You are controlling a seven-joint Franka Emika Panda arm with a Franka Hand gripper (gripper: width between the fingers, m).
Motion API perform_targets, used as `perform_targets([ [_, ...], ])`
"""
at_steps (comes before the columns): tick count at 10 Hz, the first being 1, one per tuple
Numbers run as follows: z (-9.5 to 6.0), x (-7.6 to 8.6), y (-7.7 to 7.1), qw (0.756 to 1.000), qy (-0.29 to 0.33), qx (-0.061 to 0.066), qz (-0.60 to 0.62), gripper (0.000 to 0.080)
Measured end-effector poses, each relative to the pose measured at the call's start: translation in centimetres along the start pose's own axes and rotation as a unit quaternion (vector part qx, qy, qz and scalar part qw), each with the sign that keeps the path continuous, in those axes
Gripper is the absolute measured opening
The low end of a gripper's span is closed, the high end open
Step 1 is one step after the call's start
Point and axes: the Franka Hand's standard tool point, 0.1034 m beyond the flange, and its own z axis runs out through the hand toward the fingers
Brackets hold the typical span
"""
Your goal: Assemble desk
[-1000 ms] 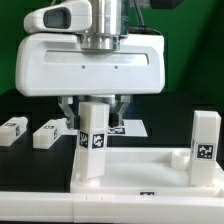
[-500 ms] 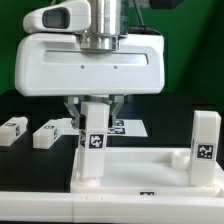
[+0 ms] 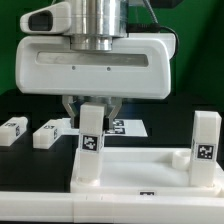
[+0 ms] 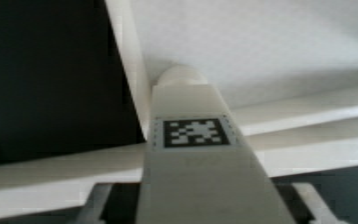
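A white square leg [image 3: 90, 140] with a black-and-white tag stands upright on the corner of the white tabletop [image 3: 140, 172] at the exterior view's left. My gripper [image 3: 92, 110] comes straight down on it and is shut on the leg's upper end, one finger on each side. In the wrist view the leg [image 4: 197, 150] runs away from my gripper [image 4: 202, 208] down to the tabletop's corner [image 4: 274, 70]. A second leg [image 3: 205, 140] stands upright on the corner at the exterior view's right. Whether the held leg's foot sits fully in its socket is hidden.
Two loose legs [image 3: 12, 128] [image 3: 47, 133] lie on the black table at the exterior view's left. The marker board [image 3: 128, 127] lies flat behind the tabletop. A green wall closes the back.
My hand has turned about its upright axis with the leg in it. The leg's tagged face has swung slightly toward the exterior view's left. The leg stays on the same corner.
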Motion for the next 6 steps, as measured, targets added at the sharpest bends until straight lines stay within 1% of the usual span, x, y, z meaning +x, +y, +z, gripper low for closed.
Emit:
perform_targets([
  [1, 0.01, 0.03, 0.02, 0.999, 0.000, 0.000, 0.032, 0.0290],
  [2, 0.04, 0.06, 0.07, 0.996, 0.000, 0.000, 0.093, 0.0290],
  [5, 0.09, 0.12, 0.21, 0.971, 0.000, -0.002, 0.237, 0.0290],
  [6, 0.09, 0.15, 0.22, 0.969, 0.000, -0.001, 0.245, 0.0290],
])
